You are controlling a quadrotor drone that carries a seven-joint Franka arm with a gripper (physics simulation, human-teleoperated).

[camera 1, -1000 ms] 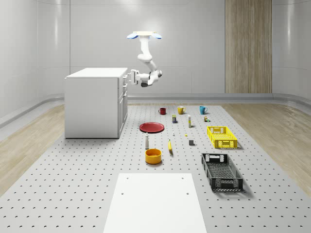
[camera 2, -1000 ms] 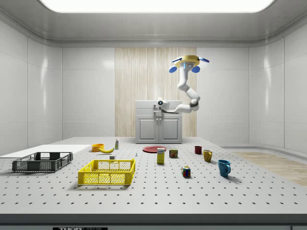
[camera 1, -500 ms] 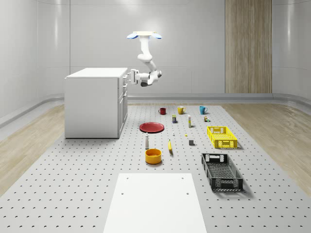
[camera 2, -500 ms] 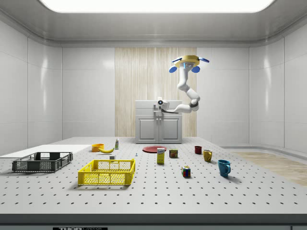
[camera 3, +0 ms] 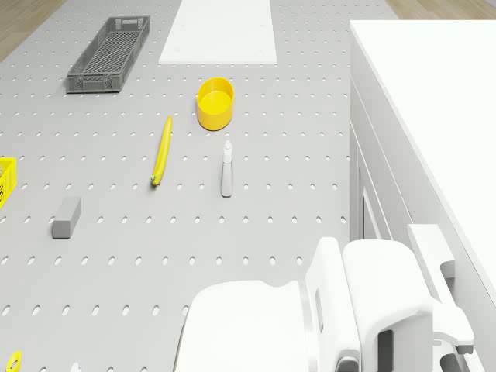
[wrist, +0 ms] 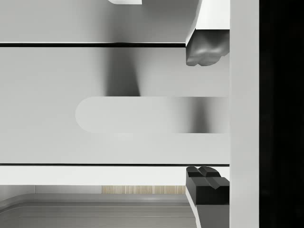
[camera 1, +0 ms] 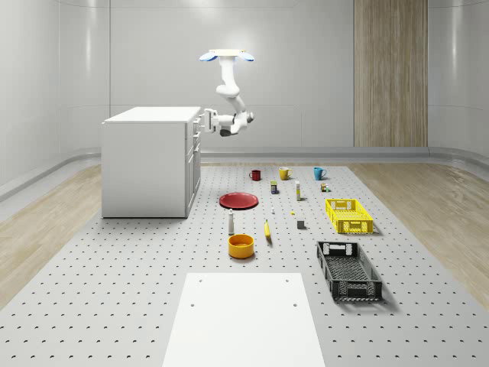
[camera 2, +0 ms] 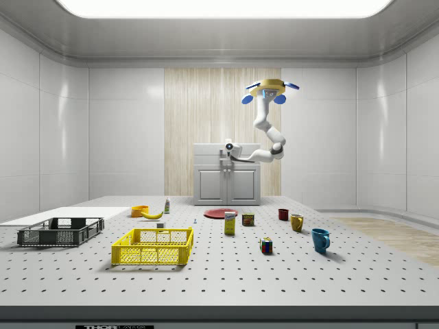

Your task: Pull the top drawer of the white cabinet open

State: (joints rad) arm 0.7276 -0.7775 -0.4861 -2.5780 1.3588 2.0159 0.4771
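No brand or label can be read on anything here except "THORLABS" on the front edge below the floor board; the small box (camera 2: 230,223) and can (camera 2: 248,219) on the floor carry print too fine to make out in the side view. The drone (camera 1: 228,55) hovers in the air just off the front of the white cabinet (camera 1: 145,160), above the floor between the cabinet and the red plate (camera 1: 239,200), with the arm bent down and back toward the cabinet face. The gripper (camera 1: 204,120) sits at the top drawer (wrist: 118,104), level with the cabinet's upper edge. The wrist view gives what the wide views cannot: the drawer front up close, its rounded handle (wrist: 142,115) running between the two dark fingertips (wrist: 205,53), one on each side of it with a gap to the handle on both, so the gripper is spread and grasps nothing. The drawer front lies flush with the cabinet face in the whole-scene view. The drone view looks down past the white wrist at the cabinet top (camera 3: 434,101), and at the banana (camera 3: 161,150), yellow bowl (camera 3: 215,103), bottle (camera 3: 227,170) and grey crate (camera 3: 108,54). The side view alone shows the three mugs (camera 2: 297,222) and the yellow crate (camera 2: 152,246) from the floor's level.
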